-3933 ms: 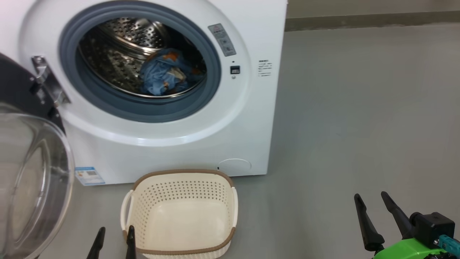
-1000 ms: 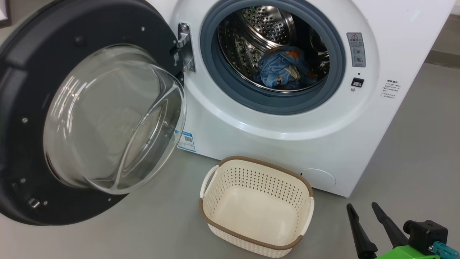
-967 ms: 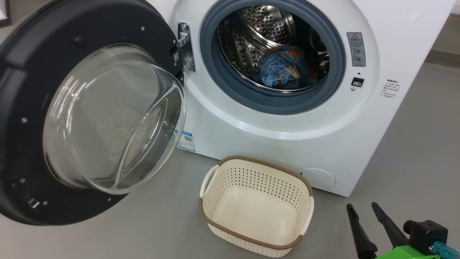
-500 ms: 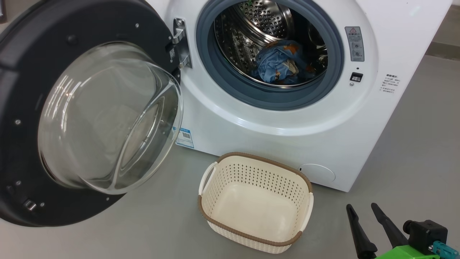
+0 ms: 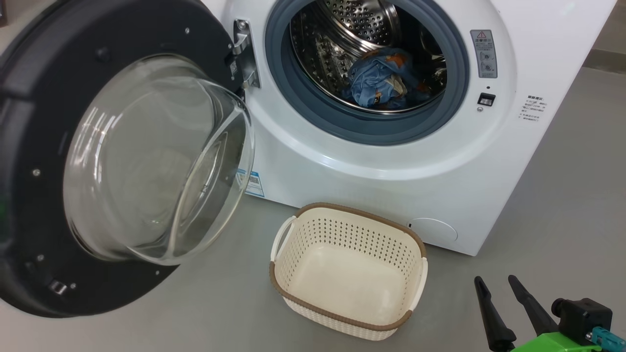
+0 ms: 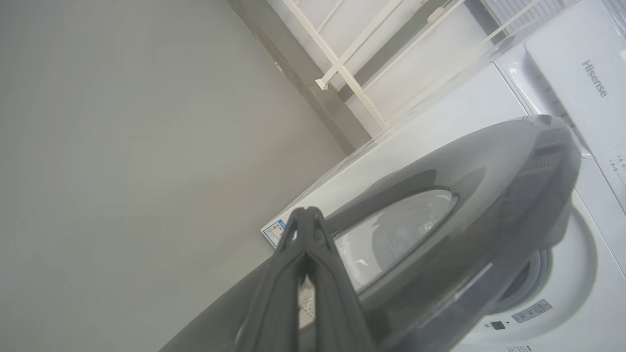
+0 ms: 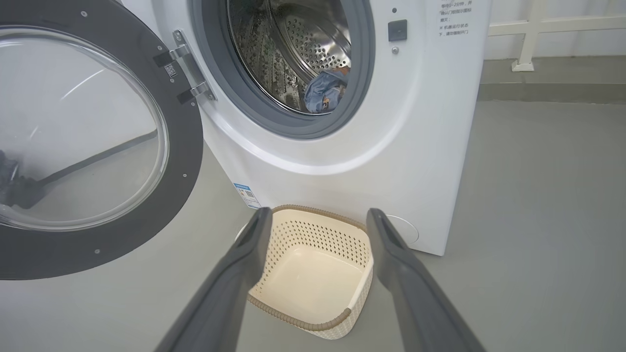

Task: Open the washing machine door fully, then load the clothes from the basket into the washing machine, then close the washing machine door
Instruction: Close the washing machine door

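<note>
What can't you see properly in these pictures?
- Head view: the washing machine door is cut off by the left edge.
- Right wrist view: the clothes are partly hidden behind the gasket.
- Left wrist view: whether the shut left gripper touches the door cannot be told.
- Head view: the printed text is too small to read.

Lighting's flat and bright all round, looks like soft light from overhead. The head view is nice and sharp. The washing machine door has white streaks of glare across its glass bowl, and the steel drum sparkles with little highlights. The basket throws only a faint, soft shadow on the floor. The left wrist view is hazy and washed out, and the left gripper, fingers pressed together, looks soft up close. In the right wrist view, the right gripper has its fingers spread, and they go blurry toward the bottom edge.
</note>
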Controlling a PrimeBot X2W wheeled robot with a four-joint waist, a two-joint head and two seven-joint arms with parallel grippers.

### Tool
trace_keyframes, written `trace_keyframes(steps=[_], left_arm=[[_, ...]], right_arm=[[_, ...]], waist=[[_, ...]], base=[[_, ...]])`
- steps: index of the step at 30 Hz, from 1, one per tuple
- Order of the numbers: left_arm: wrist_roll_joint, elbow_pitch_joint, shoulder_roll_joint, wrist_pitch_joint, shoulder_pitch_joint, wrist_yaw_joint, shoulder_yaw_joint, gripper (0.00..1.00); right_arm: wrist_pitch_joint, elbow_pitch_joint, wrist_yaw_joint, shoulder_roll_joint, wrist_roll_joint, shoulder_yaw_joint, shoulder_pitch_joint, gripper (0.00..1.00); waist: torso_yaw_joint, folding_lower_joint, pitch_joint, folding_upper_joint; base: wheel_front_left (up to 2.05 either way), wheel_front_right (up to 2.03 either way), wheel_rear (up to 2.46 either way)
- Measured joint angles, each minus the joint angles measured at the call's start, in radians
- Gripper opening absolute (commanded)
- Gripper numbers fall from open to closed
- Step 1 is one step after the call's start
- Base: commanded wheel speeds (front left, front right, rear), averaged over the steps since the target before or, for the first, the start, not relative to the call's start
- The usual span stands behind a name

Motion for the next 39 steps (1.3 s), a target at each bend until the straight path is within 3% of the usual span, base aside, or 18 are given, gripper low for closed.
trace_keyframes(steps=[13,27,39], left_arm=[[-0.169,-0.14,-0.03,0.164,0.114,0.0,-0.002,0.0],[-0.301,-0.348,-0.11,0.275,0.207,0.001,-0.013,0.0],[-0.412,-0.436,-0.176,0.344,0.243,0.071,0.013,0.0]], right_arm=[[0.0,0.0,0.0,0.0,0.0,-0.012,0.0,1.0],[0.009,-0.002,0.0,0.0,0.0,-0.014,0.0,1.0],[0.009,-0.002,0.0,0.0,0.0,-0.006,0.0,1.0]], waist=[[0.005,0.0,0.004,0.0],[0.002,0.0,0.006,0.0],[-0.037,0.0001,0.013,0.0]], base=[[0.0,0.0,0.0],[0.0,0.0,0.0],[0.0,0.0,0.0]])
